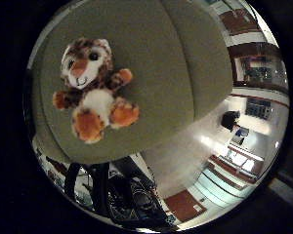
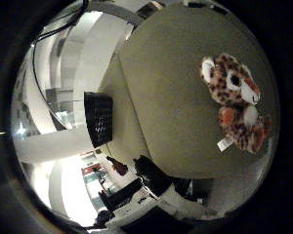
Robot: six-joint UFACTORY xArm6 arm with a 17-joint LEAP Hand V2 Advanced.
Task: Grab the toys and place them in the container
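Observation:
A plush tiger toy (image 1: 93,88), orange and white with dark spots, lies on its back on an olive-green table top (image 1: 176,58). In the right thumb side palm view the toy (image 2: 234,97) lies near one end of the table, with a white tag at its foot. A black container with lattice sides (image 2: 100,117) stands beside the table's edge, away from the toy. My right hand is above the table, some way over the toy. Its fingers do not show clearly in either view.
The table's edge (image 1: 137,146) drops to a pale floor. Dark frame parts (image 1: 112,195) stand below that edge. Red-brown furniture (image 1: 186,205) and windows (image 1: 259,68) are farther off in the room. Dark objects (image 2: 151,180) sit on the floor past the table.

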